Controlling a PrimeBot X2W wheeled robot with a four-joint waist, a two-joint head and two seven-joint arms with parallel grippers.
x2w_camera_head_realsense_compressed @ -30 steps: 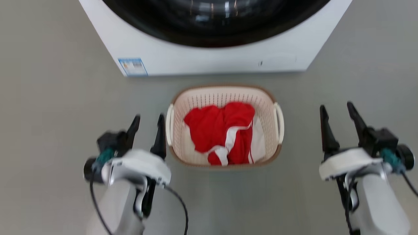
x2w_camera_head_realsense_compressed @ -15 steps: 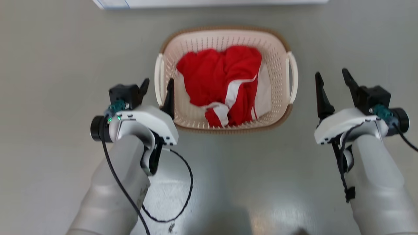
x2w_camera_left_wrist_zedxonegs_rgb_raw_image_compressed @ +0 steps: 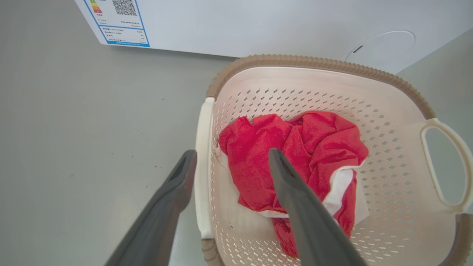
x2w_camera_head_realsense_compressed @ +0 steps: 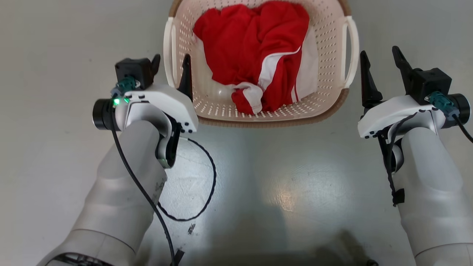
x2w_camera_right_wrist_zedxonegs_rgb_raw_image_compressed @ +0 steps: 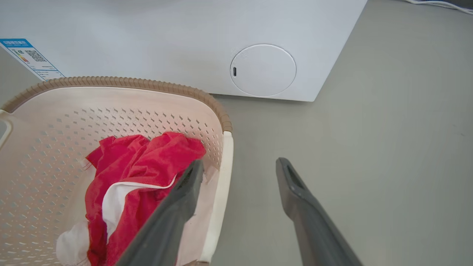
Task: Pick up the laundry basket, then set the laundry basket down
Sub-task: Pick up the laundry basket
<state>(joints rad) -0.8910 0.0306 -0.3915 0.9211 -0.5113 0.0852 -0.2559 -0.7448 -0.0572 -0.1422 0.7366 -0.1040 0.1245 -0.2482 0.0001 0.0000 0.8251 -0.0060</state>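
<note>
The laundry basket (x2w_camera_head_realsense_compressed: 273, 121) stands upright on the grey floor (x2w_camera_head_realsense_compressed: 55, 155), its cream perforated walls topped by a brown woven-look rim, with a white handle on each short side. Inside the basket lies a crumpled red garment (x2w_camera_head_realsense_compressed: 255, 44) with white trim, heaped toward the middle, over something white on the bottom.

The left gripper (x2w_camera_head_realsense_compressed: 172, 59) is at the basket's left side with its two dark fingers spread wide and nothing clamped. One finger is outside the basket and the other reaches over its inside, so the left handle (x2w_camera_left_wrist_zedxonegs_rgb_raw_image_compressed: 203, 170) lies between them; whether either finger touches the handle cannot be told.

The right gripper (x2w_camera_head_realsense_compressed: 380, 51) is at the basket's right side, also spread wide and holding nothing. In the head view both its fingers stand just outside the right handle (x2w_camera_head_realsense_compressed: 350, 55), the inner one close beside it. In the right wrist view the handle shows between the fingers, so whether they straddle it cannot be told.

Beyond the basket's far rim, close behind it, is the white front of a washing machine (x2w_camera_right_wrist_zedxonegs_rgb_raw_image_compressed: 147, 37). It carries a blue-edged label (x2w_camera_left_wrist_zedxonegs_rgb_raw_image_compressed: 119, 22) toward the basket's left and a round cover (x2w_camera_right_wrist_zedxonegs_rgb_raw_image_compressed: 263, 70) toward its right.

A black cable (x2w_camera_head_realsense_compressed: 207, 184) loops from the left arm, on the near side of the basket
</note>
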